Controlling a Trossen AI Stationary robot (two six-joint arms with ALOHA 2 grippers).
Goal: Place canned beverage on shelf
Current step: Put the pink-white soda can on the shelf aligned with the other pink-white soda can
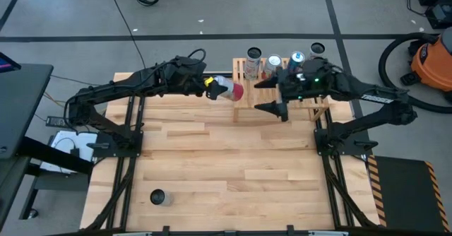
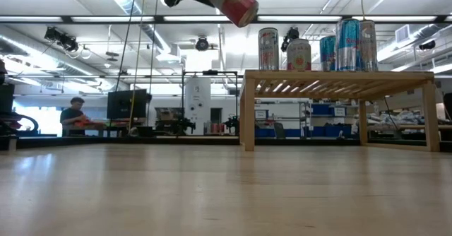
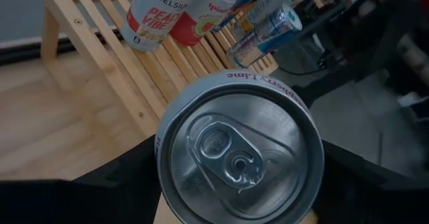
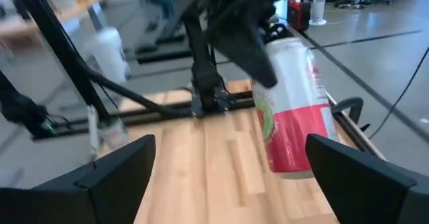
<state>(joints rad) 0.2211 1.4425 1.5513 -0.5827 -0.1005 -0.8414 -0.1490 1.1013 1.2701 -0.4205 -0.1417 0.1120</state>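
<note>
A red-and-white canned beverage (image 1: 230,90) hangs in the air just left of the shelf (image 1: 244,95), a low light-wood slatted rack at the table's far side. My left gripper (image 1: 217,87) is shut on it. Several other cans (image 1: 274,63) stand upright on the shelf's slats (image 2: 339,75). My right gripper (image 1: 268,96) is open above the shelf's near left part. It faces the held can (image 4: 291,110) without touching it, one finger (image 4: 114,174) on either side of the view. My left gripper pinches the can's round side wall between its two fingers (image 3: 124,184), close to the top end with the pull tab (image 3: 234,163). It comes from the table's left, slanting down, and the fingers lie along the can. The can is lifted clear and tilted, its red bottom end (image 2: 244,11) lower and toward the shelf.
A small dark can (image 1: 158,196) stands alone near the table's front left. The wooden table top (image 1: 212,158) spreads between the arms' frames. The shelf's left slats (image 3: 100,43) are bare beside the standing cans. A person (image 2: 73,116) is far off in the room.
</note>
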